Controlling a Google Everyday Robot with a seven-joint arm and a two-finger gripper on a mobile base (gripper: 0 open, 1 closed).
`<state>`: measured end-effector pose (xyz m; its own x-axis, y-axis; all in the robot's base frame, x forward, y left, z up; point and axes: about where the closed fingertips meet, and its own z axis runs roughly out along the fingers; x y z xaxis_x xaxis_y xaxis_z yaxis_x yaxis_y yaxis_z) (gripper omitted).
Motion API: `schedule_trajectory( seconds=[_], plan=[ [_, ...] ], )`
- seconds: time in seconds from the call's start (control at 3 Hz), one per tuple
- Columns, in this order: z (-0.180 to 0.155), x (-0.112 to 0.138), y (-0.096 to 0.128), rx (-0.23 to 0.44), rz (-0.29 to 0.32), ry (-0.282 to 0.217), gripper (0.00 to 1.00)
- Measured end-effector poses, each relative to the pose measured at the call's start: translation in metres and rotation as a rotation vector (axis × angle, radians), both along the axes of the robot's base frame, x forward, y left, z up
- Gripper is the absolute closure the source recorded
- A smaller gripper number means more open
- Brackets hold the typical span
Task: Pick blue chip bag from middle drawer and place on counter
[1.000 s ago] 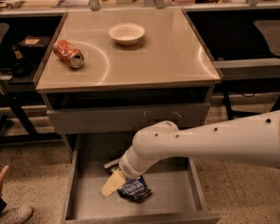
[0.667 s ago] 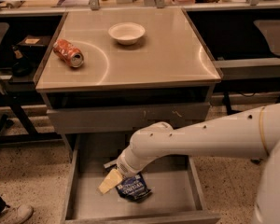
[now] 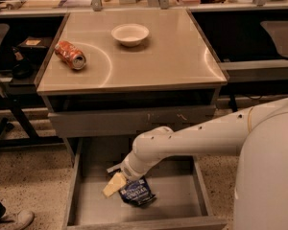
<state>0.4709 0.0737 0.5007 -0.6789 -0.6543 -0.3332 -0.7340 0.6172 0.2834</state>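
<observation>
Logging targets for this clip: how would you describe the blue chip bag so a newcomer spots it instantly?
Below the beige counter, look into the open middle drawer near the floor. The blue chip bag lies on its grey bottom, next to the arm's claw. It is dark blue and crinkly with white lettering, unlike the orange can and white bowl up top.

We are seeing the gripper [image 3: 113, 177] in the middle drawer [image 3: 180, 198], just beside the blue chip bag [image 3: 137, 192], with bowl [image 3: 130, 34] and can [image 3: 70, 54] sitting on the counter [image 3: 168, 56].

Glossy counter [image 3: 173, 56], crinkly bag [image 3: 137, 194], smooth jaws in matt metal drawer [image 3: 180, 202]
</observation>
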Motion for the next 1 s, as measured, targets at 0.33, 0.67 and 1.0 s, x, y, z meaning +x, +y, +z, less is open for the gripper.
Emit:
schedule_trajectory(
  seconds=[0.33,0.67,1.0],
  plan=[
    [-0.024,0.01,-0.016,-0.016,-0.08,0.001,0.0],
    [-0.047,0.02,-0.037,-0.034,-0.161,-0.005,0.0],
    [-0.065,0.026,-0.047,-0.048,-0.201,-0.005,0.0]
  ],
)
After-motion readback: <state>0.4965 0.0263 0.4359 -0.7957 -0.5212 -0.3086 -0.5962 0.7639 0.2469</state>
